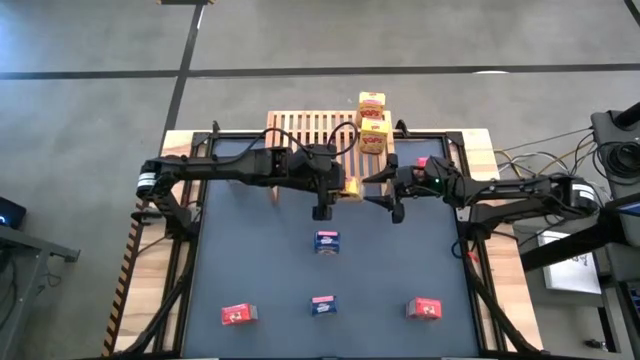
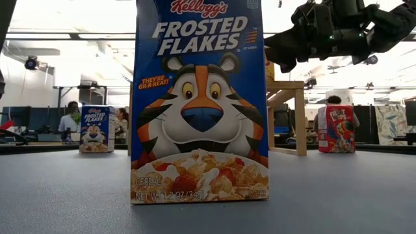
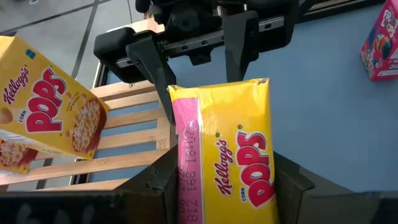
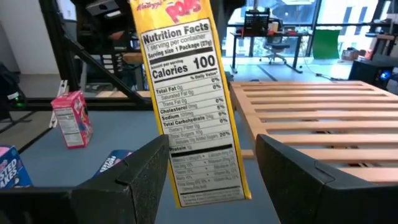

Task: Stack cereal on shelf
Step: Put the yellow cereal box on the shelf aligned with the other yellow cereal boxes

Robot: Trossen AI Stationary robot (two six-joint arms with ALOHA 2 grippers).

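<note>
My left gripper (image 1: 347, 187) is shut on a yellow Corn Pops cereal box (image 3: 239, 149), held above the table just in front of the shelf (image 1: 310, 135), a slatted wooden rack at the far edge. My right gripper (image 3: 199, 68) faces it, open, its fingers on either side of the box's free end (image 4: 205, 174); a gap shows beside one finger. Two more yellow boxes (image 1: 372, 122) stand on the shelf's right end. On the table stand blue boxes (image 1: 327, 241) (image 1: 323, 305) and red ones (image 1: 239, 314) (image 1: 424, 308). My left gripper pinches the yellow box's near end between its two fingers, one on each long side (image 3: 268, 182). The fingers slant down from the table's left and lie along the box. The box sticks out beyond them toward the right gripper, lifted clear of the table.
Another red box (image 1: 421, 162) stands on the table by the right arm. In the low view a blue Frosted Flakes box (image 2: 198, 104) fills the foreground. People sit in the room beyond the table. The shelf's left slats (image 4: 323, 118) are bare.
</note>
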